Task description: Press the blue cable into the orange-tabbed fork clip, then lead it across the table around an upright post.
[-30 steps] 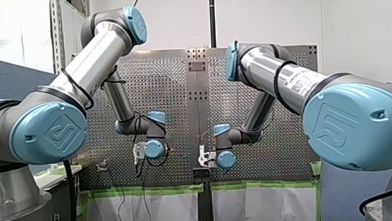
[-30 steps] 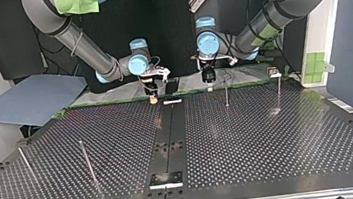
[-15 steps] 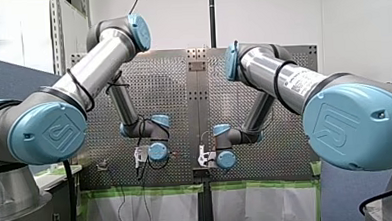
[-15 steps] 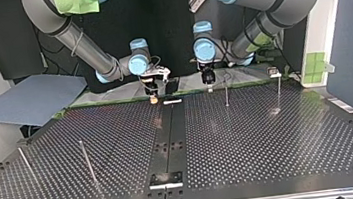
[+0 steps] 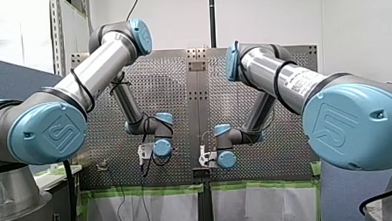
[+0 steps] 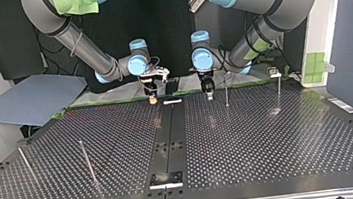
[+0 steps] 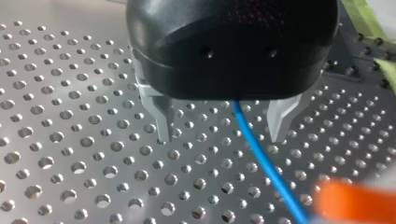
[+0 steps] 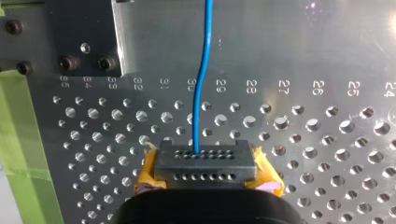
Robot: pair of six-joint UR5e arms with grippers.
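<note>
The blue cable (image 8: 203, 70) runs straight ahead over the perforated plate from my right gripper (image 8: 204, 163), whose yellow-padded fingers are shut on a dark block at its end. In the left wrist view the blue cable (image 7: 261, 163) lies on the plate between the metal fingers (image 7: 161, 119) of my left gripper (image 7: 222, 133), which stands open around it without touching. It leads to a blurred orange piece (image 7: 357, 203) ahead; I cannot tell what that piece is. In the top view my left gripper (image 6: 209, 93) hangs right of my right gripper (image 6: 152, 98).
Thin upright posts stand on the table in the top view: one (image 6: 225, 91) just right of my left gripper, another (image 6: 279, 88) further right, two (image 6: 87, 160) at the near left. A small white piece (image 6: 172, 101) lies between the grippers. Green tape (image 8: 18, 154) edges the plate.
My left arm has swung toward the table's middle and lower, bringing its gripper closer to my right gripper. My right arm has stayed still.
</note>
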